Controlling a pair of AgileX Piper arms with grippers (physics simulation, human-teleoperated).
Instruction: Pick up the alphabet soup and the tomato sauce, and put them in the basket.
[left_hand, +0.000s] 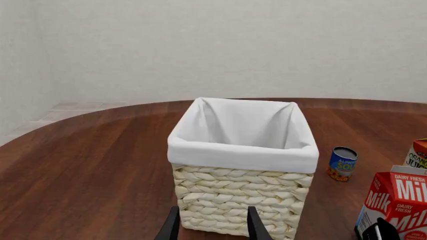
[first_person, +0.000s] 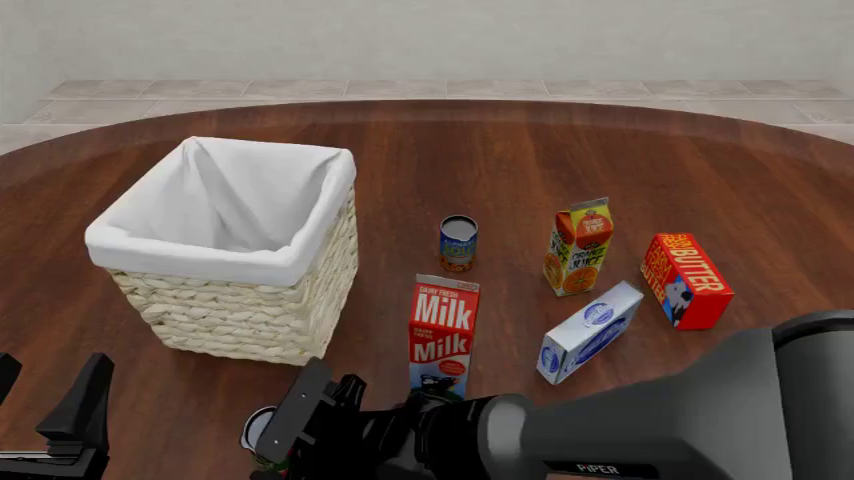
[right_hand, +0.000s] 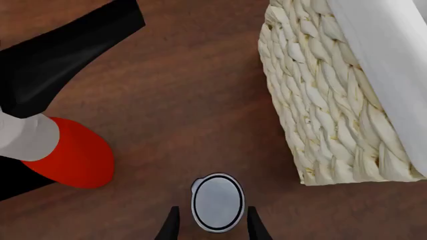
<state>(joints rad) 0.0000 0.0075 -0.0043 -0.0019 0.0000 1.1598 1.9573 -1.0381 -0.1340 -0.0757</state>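
The cream wicker basket (first_person: 227, 300) with its white liner stands at the left (left_hand: 233, 195) (right_hand: 320, 100). The alphabet soup (first_person: 458, 243), a blue and orange can, stands upright to the basket's right (left_hand: 342, 163). In front of the basket, a can that I take for the tomato sauce (right_hand: 217, 202) shows mostly its pale top (first_person: 258, 428). My right gripper (right_hand: 212, 226) hangs open over it, a finger on either side with gaps (first_person: 276, 437). My left gripper (left_hand: 213, 227) is open and empty, facing the basket's near wall from the front left (first_person: 47, 395).
A milk carton (first_person: 445, 335) stands right of the basket's near corner (left_hand: 397, 200). An orange juice carton (first_person: 579, 246), a red butter box (first_person: 685, 280) and a blue and white carton (first_person: 590, 330) lie further right. A black, white and red body (right_hand: 63, 150) sits beside the tomato sauce can.
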